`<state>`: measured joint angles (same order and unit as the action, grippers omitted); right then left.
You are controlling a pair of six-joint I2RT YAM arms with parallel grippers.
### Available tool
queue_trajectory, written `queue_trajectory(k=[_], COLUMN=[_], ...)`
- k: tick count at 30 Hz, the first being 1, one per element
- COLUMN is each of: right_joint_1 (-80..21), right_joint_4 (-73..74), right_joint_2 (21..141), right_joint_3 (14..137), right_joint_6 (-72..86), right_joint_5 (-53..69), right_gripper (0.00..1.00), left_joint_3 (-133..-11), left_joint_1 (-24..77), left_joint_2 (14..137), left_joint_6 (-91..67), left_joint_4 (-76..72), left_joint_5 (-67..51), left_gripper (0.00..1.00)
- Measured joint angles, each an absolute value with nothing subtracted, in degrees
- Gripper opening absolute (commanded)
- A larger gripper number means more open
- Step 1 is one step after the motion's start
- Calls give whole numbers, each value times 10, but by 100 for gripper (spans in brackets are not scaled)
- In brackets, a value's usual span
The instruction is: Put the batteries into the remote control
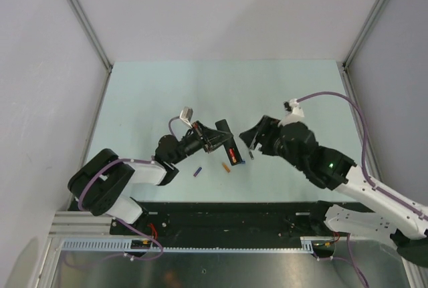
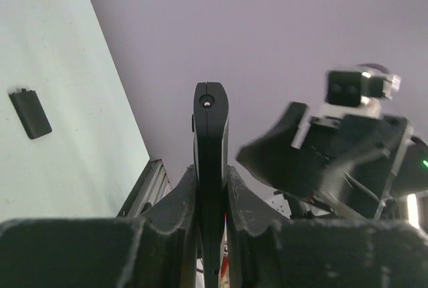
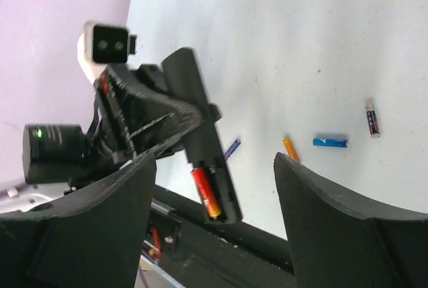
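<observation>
Nearest the bases, loose on the table [image 1: 147, 101]: a purple-blue cylinder [image 3: 232, 148], an orange battery [image 3: 289, 148], a blue cylinder [image 3: 330, 142] and a small dark cylinder [image 3: 372, 121], all apart, strung along the near side. Just beyond, the remote control [image 2: 210, 121], clamped edge-on between the fingers of the left gripper [image 2: 211, 181], with one orange-red battery [image 3: 206, 193] seated in the recess at its lower end. Facing it, the right gripper [image 1: 249, 139], fingers spread wide, near the remote with a gap between. Elsewhere, flat on the table, a dark battery cover [image 2: 30, 113], well apart from the remote.
</observation>
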<state>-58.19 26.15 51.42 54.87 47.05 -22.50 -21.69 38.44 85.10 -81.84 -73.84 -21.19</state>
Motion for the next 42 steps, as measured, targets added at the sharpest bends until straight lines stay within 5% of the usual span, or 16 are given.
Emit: queue_trajectory(k=[5, 14, 42], right_joint_1=[-466, -438, -416], right_joint_4=[249, 227, 156], right_joint_2=[497, 529, 545], right_joint_3=[517, 490, 430], right_joint_6=[541, 610, 674], right_joint_5=[-61, 110, 159], right_gripper=[82, 86, 86], left_joint_3=[-227, -236, -256], left_joint_1=[384, 384, 381], left_joint_2=[858, 874, 881], left_joint_6=[-804, -791, -783], left_joint_4=[-745, -745, -745], left_joint_5=[-212, -210, -180], left_gripper=[0, 0, 0])
